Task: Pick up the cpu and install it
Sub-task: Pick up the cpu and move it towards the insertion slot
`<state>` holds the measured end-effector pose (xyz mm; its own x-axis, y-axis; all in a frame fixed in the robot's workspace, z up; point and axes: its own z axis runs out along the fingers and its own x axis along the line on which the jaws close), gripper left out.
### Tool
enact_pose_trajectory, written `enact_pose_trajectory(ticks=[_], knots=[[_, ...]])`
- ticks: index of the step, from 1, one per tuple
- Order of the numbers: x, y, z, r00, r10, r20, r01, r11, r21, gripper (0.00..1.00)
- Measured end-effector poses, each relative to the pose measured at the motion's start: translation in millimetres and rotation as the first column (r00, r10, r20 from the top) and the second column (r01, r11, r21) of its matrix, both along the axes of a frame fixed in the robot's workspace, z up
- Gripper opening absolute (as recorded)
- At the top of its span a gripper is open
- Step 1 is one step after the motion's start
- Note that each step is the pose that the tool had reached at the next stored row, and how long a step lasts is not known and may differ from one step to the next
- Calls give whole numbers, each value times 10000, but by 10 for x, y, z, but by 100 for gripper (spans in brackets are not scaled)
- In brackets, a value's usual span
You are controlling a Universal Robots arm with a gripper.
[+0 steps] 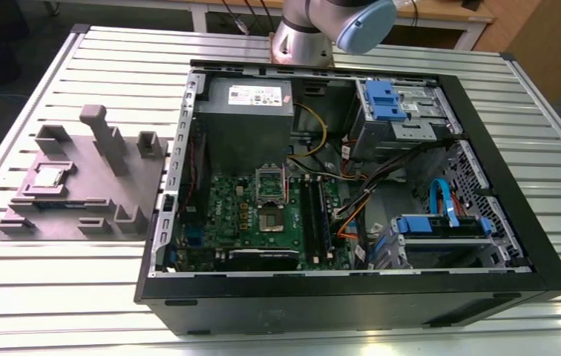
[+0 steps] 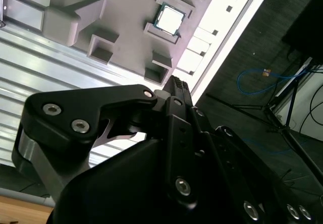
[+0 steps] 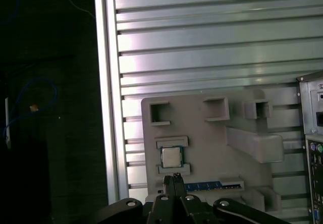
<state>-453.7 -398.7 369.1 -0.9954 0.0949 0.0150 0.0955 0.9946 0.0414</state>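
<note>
Gripper [image 3: 174, 176] pinched closed, empty; cpu [image 1: 48, 176] in grey fixture [image 1: 87, 184], 9 o'clock of PC case [image 1: 360, 300]; descending unopened risks jabbing its lid.

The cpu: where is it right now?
The cpu lies in a pocket of the grey holder block, to the exterior view's left of the open computer case.

End effector [image 3: 175, 176] body cropped, arm [image 1: 332, 26] cropped

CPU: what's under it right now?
The cpu lies flat in a recess of the grey fixture block, between two raised lips. The block sits on the slatted table. The chip itself covers the recess floor beneath it.
</note>
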Motion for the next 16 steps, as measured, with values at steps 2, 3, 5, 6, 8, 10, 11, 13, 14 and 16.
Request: enact_pose_trajectory(ticks=[2, 3, 5, 6, 8, 10, 11, 13, 14, 16], knots=[[-2, 0, 0, 10000, 0, 0, 0, 10000, 0, 10], [-2, 0, 0, 10000, 0, -1, 0, 10000, 0, 10], [-2, 0, 0, 10000, 0, 0, 0, 10000, 0, 10], [-2, 0, 0, 10000, 0, 0, 0, 10000, 0, 10], [-2, 0, 0, 10000, 0, 0, 0, 10000, 0, 10], [-3, 0, 0, 10000, 0, -1, 0, 10000, 0, 10], [-3, 0, 0, 10000, 0, 0, 0, 10000, 0, 11], [-3, 0, 0, 10000, 0, -1, 0, 10000, 0, 17], [-3, 0, 0, 10000, 0, 0, 0, 10000, 0, 17], [-3, 0, 0, 10000, 0, 0, 0, 10000, 0, 29]])
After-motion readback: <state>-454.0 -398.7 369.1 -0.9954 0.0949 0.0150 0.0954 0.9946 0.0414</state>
